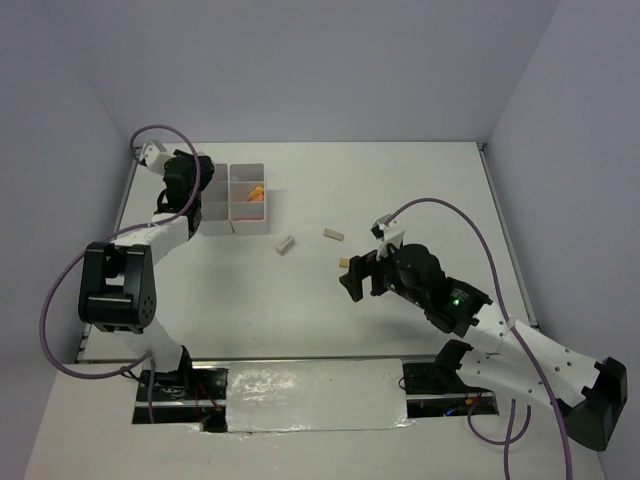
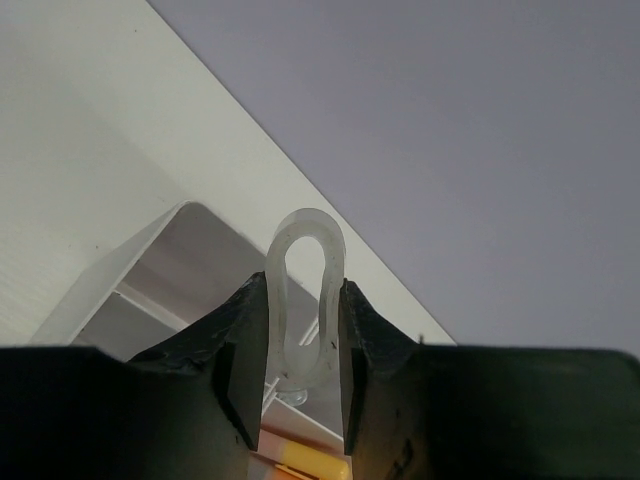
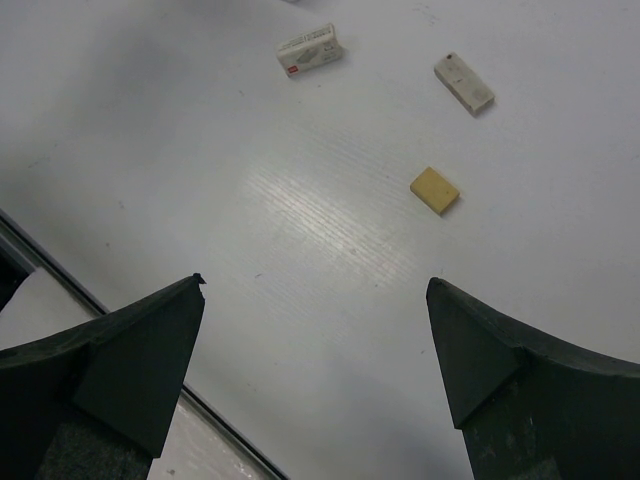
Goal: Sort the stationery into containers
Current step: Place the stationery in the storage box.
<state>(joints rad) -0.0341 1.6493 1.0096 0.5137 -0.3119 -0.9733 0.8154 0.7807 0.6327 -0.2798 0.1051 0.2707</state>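
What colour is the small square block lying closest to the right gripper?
The block is pale yellow; it shows best in the right wrist view.

The clear plastic tape ring [image 2: 306,221] looks translucent and glossy, slightly frosted along its band. The left gripper [image 2: 300,290] has matt black plastic fingers [image 2: 240,350]. The right gripper [image 3: 315,283] shows the same dull, faintly grainy black. The white rectangular plastic organiser box [image 2: 110,290] at far left is smooth with a soft sheen. The white table [image 3: 330,250] is smooth, finely streaked and semi-glossy. The small beige block [image 3: 435,190] looks matt and rubbery. A crinkled silvery foil strip [image 1: 310,395] along the near edge shines.
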